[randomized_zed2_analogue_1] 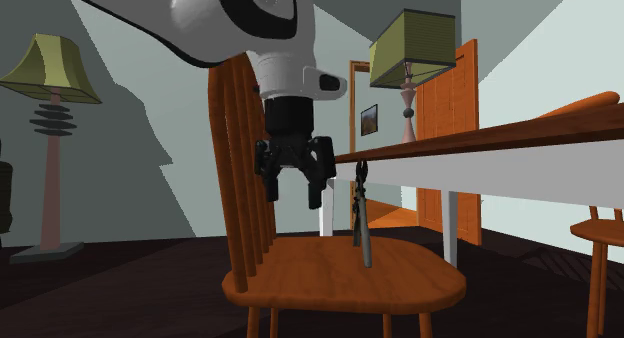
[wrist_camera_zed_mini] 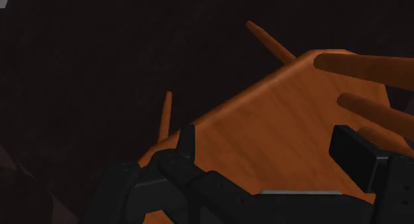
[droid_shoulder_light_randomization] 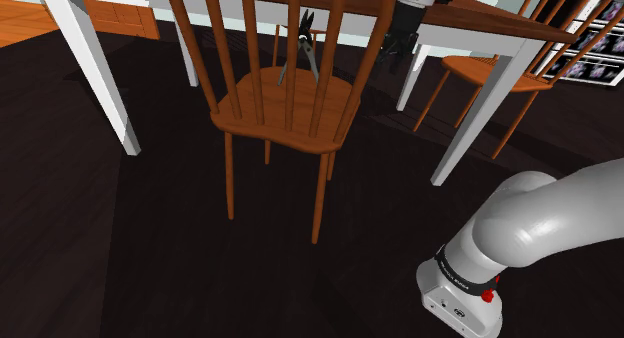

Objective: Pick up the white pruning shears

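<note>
With your hand (randomized_zed2_analogue_1: 294, 191) open above the chair seat (randomized_zed2_analogue_1: 320, 276), slide it across to the pruning shears (randomized_zed2_analogue_1: 361, 216) standing nearly upright on that seat, straddle them squarely, then close.

Carrier I'm looking at is the brown wooden chair seat (droid_shoulder_light_randomization: 290, 98), with the spindle back on the camera side in the shoulder view. One item on it: the pruning shears (droid_shoulder_light_randomization: 306, 48). They stand close to upright, dark head up, with two grey handles splayed down onto the wood. They sit toward the seat edge away from the backrest. The chair legs rest on a dark floor (droid_shoulder_light_randomization: 120, 246). On the same floor I see a white-legged table (droid_shoulder_light_randomization: 95, 66) just beyond the chair and a second wooden chair (droid_shoulder_light_randomization: 490, 71) beside it.
</note>
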